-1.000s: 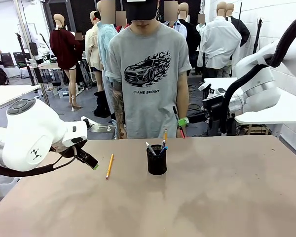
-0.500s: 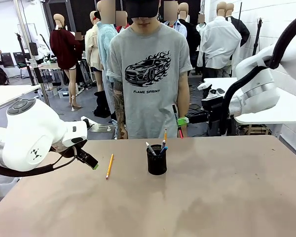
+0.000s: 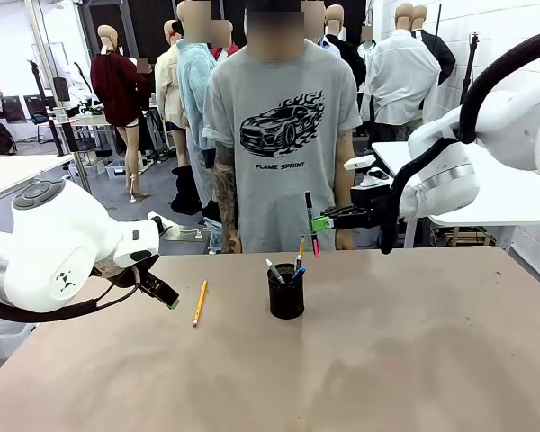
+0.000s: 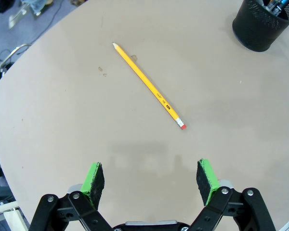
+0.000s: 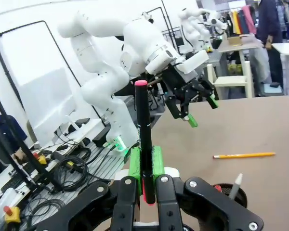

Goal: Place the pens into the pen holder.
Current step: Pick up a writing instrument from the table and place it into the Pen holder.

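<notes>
On your left, the left gripper (image 3: 166,297) hangs low over the flat brown table (image 3: 387,360). Its jaws are released and wide apart, with nothing between the green pads. Just ahead of them lies one long yellow wooden pencil with a red eraser end (image 4: 148,91). It is flat on the table, not touched by the jaws, and well to the left of the holder. This pencil is not yet put away.

In the middle of the table stands the small black wire-mesh cylindrical pen holder (image 3: 286,292), upright. Three pens are already in it: a dark pen with a white tip (image 3: 274,270), a thin orange pencil (image 3: 301,247) and a blue-tipped pen (image 3: 298,272).

On your right, the right gripper (image 3: 322,221) is in the air, above the holder and a little to its right. Its jaws are clenched on a slim black marker with a pink end (image 3: 310,223), which is held almost upright with the pink end down.

So I judge the task more than half done: three pens are in, one is on its way, and one waits on the table. The marker should go down into the holder first, and after it you have the yellow pencil to collect.
</notes>
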You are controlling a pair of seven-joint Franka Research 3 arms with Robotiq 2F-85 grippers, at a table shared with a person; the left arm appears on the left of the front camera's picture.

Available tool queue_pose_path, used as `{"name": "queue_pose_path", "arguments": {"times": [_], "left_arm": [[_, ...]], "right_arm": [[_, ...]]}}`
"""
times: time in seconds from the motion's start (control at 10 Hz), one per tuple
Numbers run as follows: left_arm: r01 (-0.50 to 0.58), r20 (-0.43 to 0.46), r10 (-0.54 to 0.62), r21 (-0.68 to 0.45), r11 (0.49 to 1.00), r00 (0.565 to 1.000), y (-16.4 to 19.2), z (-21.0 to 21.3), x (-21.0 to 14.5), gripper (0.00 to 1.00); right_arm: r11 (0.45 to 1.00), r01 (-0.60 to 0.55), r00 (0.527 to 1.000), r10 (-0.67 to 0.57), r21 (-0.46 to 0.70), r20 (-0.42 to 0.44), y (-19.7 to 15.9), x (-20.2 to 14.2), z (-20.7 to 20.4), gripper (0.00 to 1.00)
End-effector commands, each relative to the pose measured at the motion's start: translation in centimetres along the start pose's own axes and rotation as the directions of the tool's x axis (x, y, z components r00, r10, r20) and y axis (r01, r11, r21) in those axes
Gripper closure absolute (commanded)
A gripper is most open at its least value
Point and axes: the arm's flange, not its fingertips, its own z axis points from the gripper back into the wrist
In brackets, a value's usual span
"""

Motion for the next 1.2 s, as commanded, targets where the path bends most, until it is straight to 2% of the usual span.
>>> {"name": "queue_pose_path", "arguments": {"times": [0.0, 0.3, 0.4, 0.6, 1.1], "left_arm": [[-0.005, 0.001, 0.005, 0.000, 1.000, 1.000, 0.2, 0.1, -0.1, 0.00], [-0.005, 0.001, 0.005, 0.000, 1.000, 1.000, 0.2, 0.1, -0.1, 0.00], [-0.005, 0.001, 0.005, 0.000, 1.000, 1.000, 0.2, 0.1, -0.1, 0.00], [-0.005, 0.001, 0.005, 0.000, 1.000, 1.000, 0.2, 0.1, -0.1, 0.00], [-0.005, 0.001, 0.005, 0.000, 1.000, 1.000, 0.2, 0.1, -0.1, 0.00]], "right_arm": [[0.999, -0.019, 1.000, 0.019, 0.027, 0.001, -1.6, 0.0, -0.4, 1.00], [0.999, -0.021, 0.999, 0.019, 0.047, 0.043, -2.8, -0.4, -1.0, 1.00], [0.999, -0.034, 0.998, 0.034, 0.002, 0.044, -2.6, -0.6, -1.7, 1.00], [0.989, -0.070, 0.997, 0.068, -0.130, -0.019, -1.8, -1.2, -3.6, 1.00], [0.983, -0.090, 0.994, 0.079, -0.161, -0.077, -1.4, -2.3, -5.5, 1.00]]}}
